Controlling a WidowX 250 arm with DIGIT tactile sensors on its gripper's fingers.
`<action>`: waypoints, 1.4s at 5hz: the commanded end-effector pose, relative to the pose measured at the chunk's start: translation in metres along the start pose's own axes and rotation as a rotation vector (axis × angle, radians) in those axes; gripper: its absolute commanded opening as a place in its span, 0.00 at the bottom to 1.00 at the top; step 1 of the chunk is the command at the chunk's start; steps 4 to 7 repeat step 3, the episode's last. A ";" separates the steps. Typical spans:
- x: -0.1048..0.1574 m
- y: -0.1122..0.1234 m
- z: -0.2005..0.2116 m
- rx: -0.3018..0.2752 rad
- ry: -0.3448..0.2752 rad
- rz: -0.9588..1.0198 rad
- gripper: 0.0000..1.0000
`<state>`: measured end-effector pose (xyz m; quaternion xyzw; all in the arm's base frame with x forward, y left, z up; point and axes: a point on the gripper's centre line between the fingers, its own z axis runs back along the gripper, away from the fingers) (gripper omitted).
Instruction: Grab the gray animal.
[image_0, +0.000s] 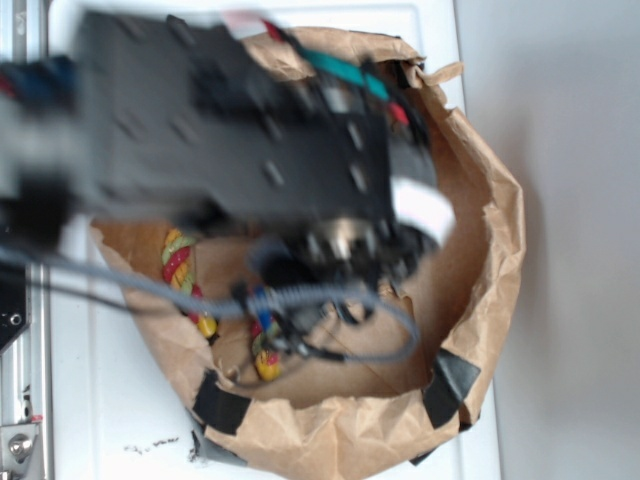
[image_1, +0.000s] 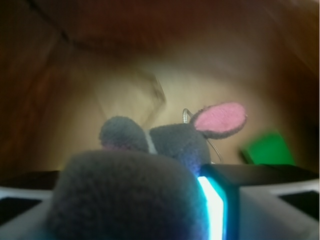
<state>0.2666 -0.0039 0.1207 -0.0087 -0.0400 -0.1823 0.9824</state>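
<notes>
The gray animal (image_1: 125, 195) fills the lower middle of my wrist view: a rounded fuzzy body close to the lens, a head beyond it, and one pink-lined ear (image_1: 220, 120) standing up to the right. It lies between my jaws (image_1: 135, 200); the lit edge of one jaw sits just beside its right flank, and the other jaw shows at the lower left. The jaws are most likely already pressing the plush, not merely flanking it.

Handling, as a judgement: the toy looks light, soft and compressible, with a napped surface that should not slip. It is not fragile. The body is the correct grasp point, taken across its widest part; the ear and the thin whisker wires near the head are too flimsy to hold by. Expect the plush to squash before the grip firms up.

A green block (image_1: 265, 147) lies beyond the toy to the right, apart from it.

In the exterior view my arm (image_0: 230, 120) covers the toy. Everything sits inside a brown paper bag (image_0: 490, 250) with folded-down walls, beside a red-yellow-green rope (image_0: 180, 262). The bag rests on a white worktop (image_0: 90, 400).
</notes>
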 end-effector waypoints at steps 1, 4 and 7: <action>0.000 0.040 0.092 0.013 -0.013 0.077 0.00; 0.000 0.031 0.101 0.059 -0.081 0.041 0.00; 0.000 0.031 0.101 0.059 -0.081 0.041 0.00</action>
